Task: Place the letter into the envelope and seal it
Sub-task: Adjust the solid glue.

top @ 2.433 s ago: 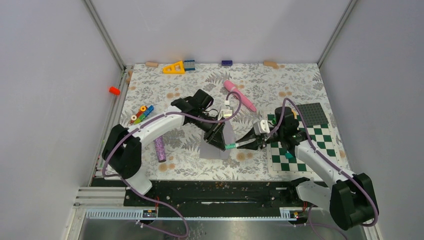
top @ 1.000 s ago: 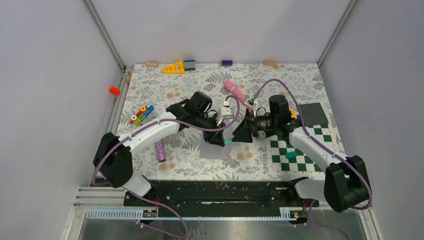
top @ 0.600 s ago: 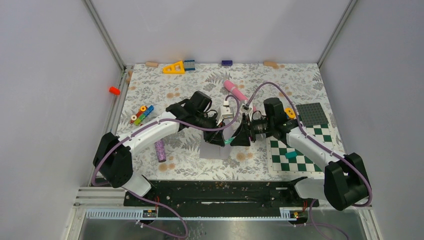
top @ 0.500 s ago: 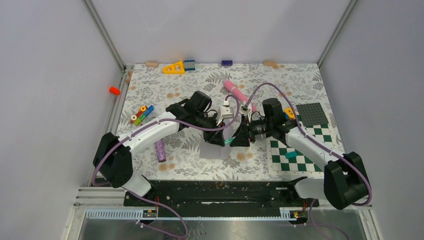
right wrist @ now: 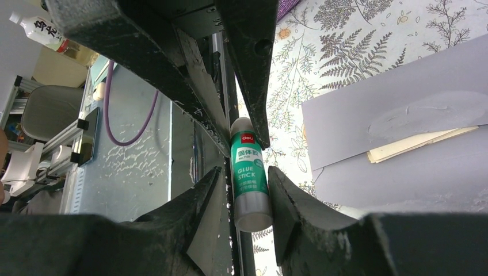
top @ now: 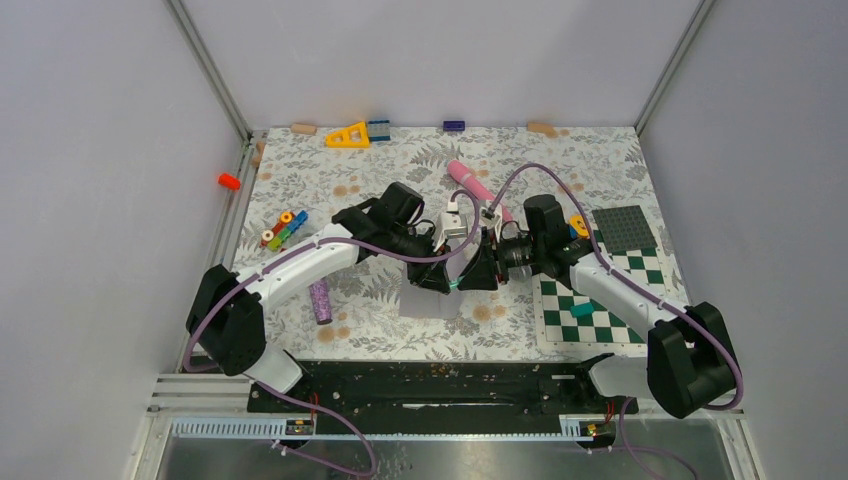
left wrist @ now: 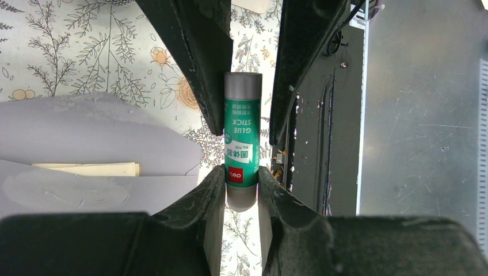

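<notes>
Shifted and turned a little, the right gripper now brackets the glue stick, jaws narrow; I cannot tell if they grip. The left gripper clamps its other end. The envelope lies flap-open just beside them, letter inside.

Glue stick: "GLUE STICK", "deli".

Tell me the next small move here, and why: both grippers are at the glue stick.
Probably close the right gripper fully on the glue stick's grey end. The left gripper clamps its other end, while the right gripper's fingers flank the grey end with a slim gap on one side. The envelope lies open with the letter inside, so the stick likely needs uncapping next.
</notes>
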`<action>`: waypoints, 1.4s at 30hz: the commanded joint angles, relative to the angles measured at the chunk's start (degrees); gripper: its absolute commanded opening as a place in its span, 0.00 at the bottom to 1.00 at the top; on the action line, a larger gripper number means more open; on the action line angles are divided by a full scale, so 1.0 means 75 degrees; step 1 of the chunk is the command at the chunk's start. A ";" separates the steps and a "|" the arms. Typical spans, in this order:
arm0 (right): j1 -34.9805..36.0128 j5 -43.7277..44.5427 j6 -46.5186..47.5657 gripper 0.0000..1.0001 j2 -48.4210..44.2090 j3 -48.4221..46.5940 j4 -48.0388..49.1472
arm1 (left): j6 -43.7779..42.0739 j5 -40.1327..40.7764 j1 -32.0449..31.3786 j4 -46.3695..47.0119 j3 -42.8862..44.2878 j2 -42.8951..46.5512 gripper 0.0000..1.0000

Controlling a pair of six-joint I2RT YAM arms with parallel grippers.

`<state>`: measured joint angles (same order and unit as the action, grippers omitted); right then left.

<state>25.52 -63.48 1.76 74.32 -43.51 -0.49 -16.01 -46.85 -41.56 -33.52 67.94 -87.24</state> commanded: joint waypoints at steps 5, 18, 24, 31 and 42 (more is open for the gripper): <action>0.0098 -0.0169 -0.0188 0.37 0.0155 -0.0269 0.0341 | 0.0022 -0.0295 -0.0020 0.0180 0.0375 0.0070 0.00; 0.0170 -0.0207 -0.0188 0.20 0.0214 -0.0330 0.0265 | 0.0041 -0.0226 -0.0024 0.0208 0.0370 0.0168 0.00; 0.0166 0.0087 0.0226 0.11 0.0113 -0.0500 -0.0440 | 0.0296 -0.0379 0.0303 0.0363 0.0378 0.0434 0.71; 0.0160 0.0574 0.0631 0.06 -0.0066 -0.0669 -0.0954 | 0.1092 -0.0519 0.1282 0.1531 -0.0224 0.1309 0.99; 0.0242 0.3248 0.1660 0.00 0.0383 -0.2034 -0.2087 | 0.3512 0.0398 0.2645 0.3442 -0.1201 0.0239 0.96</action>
<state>26.33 -46.68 10.24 76.03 -55.94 -15.05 2.02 -46.17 -23.49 -14.59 60.86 -79.46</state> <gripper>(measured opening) 0.317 0.980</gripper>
